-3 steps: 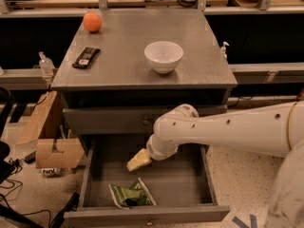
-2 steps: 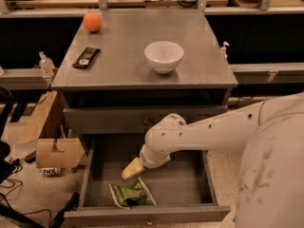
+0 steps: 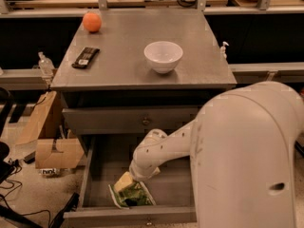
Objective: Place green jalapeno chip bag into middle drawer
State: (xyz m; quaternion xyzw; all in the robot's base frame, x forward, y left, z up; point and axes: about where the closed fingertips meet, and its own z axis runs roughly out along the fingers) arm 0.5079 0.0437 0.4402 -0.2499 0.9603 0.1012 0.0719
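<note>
The green jalapeno chip bag (image 3: pixel 132 195), glossy green with white edges, lies flat on the floor of the open middle drawer (image 3: pixel 85 184), near its front left. My gripper (image 3: pixel 124 182) reaches down into the drawer, its yellowish fingertips right at the bag's upper left edge. The white arm (image 3: pixel 166 148) comes in from the right and fills the lower right of the view.
On the grey cabinet top (image 3: pixel 123 61) stand a white bowl (image 3: pixel 163 56), an orange (image 3: pixel 92 22) and a dark remote-like bar (image 3: pixel 85 57). The top drawer (image 3: pixel 137 120) is closed. Cardboard boxes (image 3: pixel 52 151) and cables lie on the floor to the left.
The arm has swung lower and toward the camera, and the gripper has moved down to the bag's edge. The bag lies in the same spot in the drawer.
</note>
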